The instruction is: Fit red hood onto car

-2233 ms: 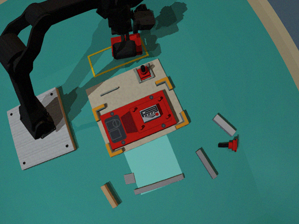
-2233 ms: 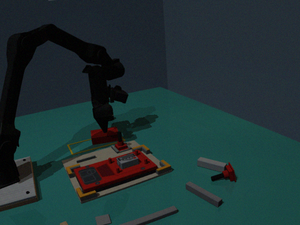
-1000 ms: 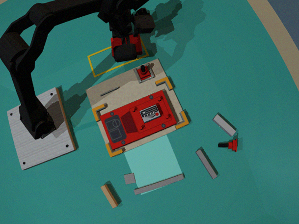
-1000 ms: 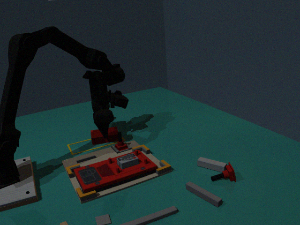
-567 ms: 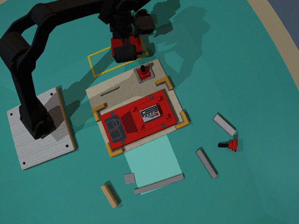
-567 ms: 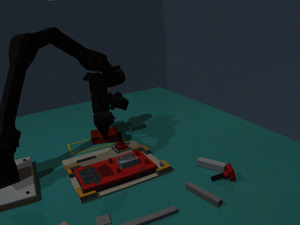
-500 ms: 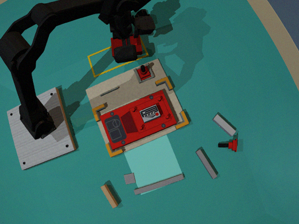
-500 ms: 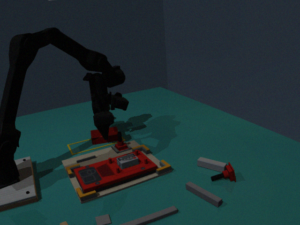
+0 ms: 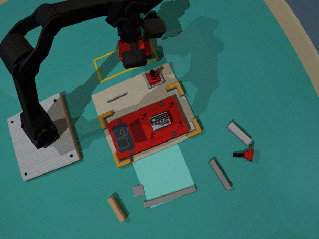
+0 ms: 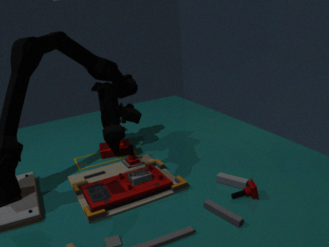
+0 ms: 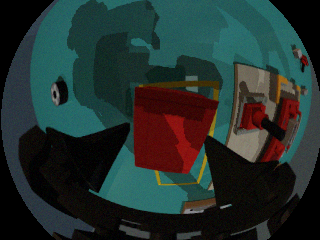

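Observation:
The red hood (image 9: 124, 47) (image 10: 106, 152) (image 11: 162, 135) lies on the table over part of the yellow outline (image 9: 98, 70) (image 10: 76, 163). My gripper (image 10: 116, 150) (image 11: 168, 133) is open and empty; in the wrist view its dark fingertips stand left and right of the hood, apart from it. In the top view a finger hides part of the hood. Its corner holes cannot be made out. The red chassis (image 9: 141, 145) (image 10: 140, 188) sits in the jig (image 9: 100, 101) (image 10: 79, 178), with the engine block (image 9: 160, 120) (image 10: 140, 177) on its deck and short red pegs (image 10: 121, 176) around it.
A red part with an upright black handle (image 9: 152, 73) (image 10: 131, 151) (image 11: 272, 127) stands on the jig board beside the hood. A similar part (image 9: 249, 154) (image 10: 251, 189) lies on its side at the right, near several grey bars (image 9: 220, 174). A wooden block (image 9: 117, 209) lies at the front.

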Robot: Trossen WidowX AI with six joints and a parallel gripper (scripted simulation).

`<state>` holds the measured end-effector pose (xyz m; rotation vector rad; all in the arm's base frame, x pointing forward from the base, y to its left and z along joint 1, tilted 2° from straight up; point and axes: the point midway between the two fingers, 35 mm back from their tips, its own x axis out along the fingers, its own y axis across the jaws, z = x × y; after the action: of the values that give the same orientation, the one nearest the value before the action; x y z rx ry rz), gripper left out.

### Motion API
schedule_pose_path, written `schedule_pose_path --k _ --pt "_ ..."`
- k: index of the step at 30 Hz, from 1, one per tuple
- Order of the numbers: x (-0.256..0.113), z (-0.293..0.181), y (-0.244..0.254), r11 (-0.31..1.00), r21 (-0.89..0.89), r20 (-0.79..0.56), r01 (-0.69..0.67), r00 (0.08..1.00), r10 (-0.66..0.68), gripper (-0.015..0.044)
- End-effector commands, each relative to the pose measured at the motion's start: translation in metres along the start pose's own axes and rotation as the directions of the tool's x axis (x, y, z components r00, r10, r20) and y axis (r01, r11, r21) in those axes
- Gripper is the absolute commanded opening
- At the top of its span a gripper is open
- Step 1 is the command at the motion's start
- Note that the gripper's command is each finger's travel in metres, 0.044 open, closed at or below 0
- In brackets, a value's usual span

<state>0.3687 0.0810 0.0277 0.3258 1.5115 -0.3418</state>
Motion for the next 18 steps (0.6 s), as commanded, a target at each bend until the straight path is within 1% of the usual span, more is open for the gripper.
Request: schedule_pose_path --k 1,3,13,18 --pt "0.0000 0.0000 0.0000 1.000 0.000 0.000 0.000 1.000 0.000 0.0414" --pt "0.0000 0.0000 0.0000 1.000 0.000 0.000 0.000 1.000 0.000 0.0361" --pt "0.0000 0.0000 0.0000 1.000 0.000 0.000 0.000 1.000 0.000 0.0295" --pt "-0.0018 -0.0002 -0.0001 1.000 0.000 -0.001 0.000 1.000 0.000 0.0163"
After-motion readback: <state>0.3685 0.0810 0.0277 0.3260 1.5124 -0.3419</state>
